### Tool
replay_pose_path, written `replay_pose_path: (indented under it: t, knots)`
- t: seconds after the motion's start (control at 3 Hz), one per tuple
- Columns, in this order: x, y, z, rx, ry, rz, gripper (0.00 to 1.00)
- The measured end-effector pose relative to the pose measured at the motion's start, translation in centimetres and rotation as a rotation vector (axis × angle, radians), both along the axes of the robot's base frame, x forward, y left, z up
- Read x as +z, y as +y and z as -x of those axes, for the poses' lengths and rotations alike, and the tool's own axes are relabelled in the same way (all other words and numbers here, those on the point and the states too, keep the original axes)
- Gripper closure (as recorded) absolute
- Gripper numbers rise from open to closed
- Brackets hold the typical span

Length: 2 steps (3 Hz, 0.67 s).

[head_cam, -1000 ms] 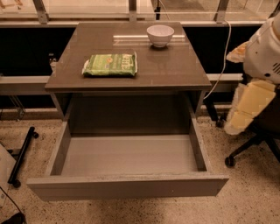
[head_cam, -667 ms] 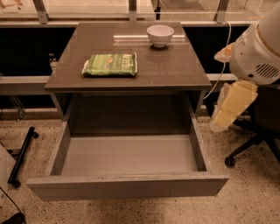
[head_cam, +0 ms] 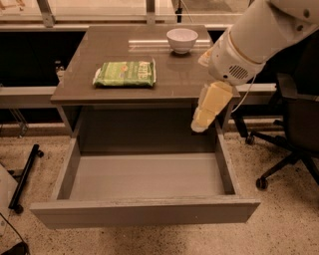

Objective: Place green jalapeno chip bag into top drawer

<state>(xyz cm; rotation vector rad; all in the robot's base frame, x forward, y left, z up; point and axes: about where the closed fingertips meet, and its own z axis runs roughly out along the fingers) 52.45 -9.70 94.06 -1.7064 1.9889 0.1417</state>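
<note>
The bag (head_cam: pixel 124 73) lies on the table (head_cam: pixel 99 45), upper left, not grasped. The drawer (head_cam: pixel 144 211) is open below. The gripper (head_cam: pixel 202 121) hangs centre-right, open. Pickup and placing are not yet done.

Speckled floor (head_cam: pixel 279 229) lies under the grey-brown table (head_cam: pixel 184 74). 1 black wheeled chair (head_cam: pixel 294 124) stands right of it, with a bright window (head_cam: pixel 99 7) behind. The gripper (head_cam: pixel 200 124) hangs at its front-right edge.

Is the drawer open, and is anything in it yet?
Open and empty: the drawer is pulled out, floor bare. The bag lies on the table; the gripper hangs by the table's right front corner.
</note>
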Motion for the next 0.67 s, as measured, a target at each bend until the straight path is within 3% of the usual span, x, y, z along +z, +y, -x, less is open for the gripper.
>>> replay_pose_path:
  t: [0.33, 0.67]
  knots:
    - [-1.27, 3.58, -4.96, 0.057, 0.017, -0.040, 0.00]
    - [-1.27, 3.58, -4.96, 0.057, 0.017, -0.040, 0.00]
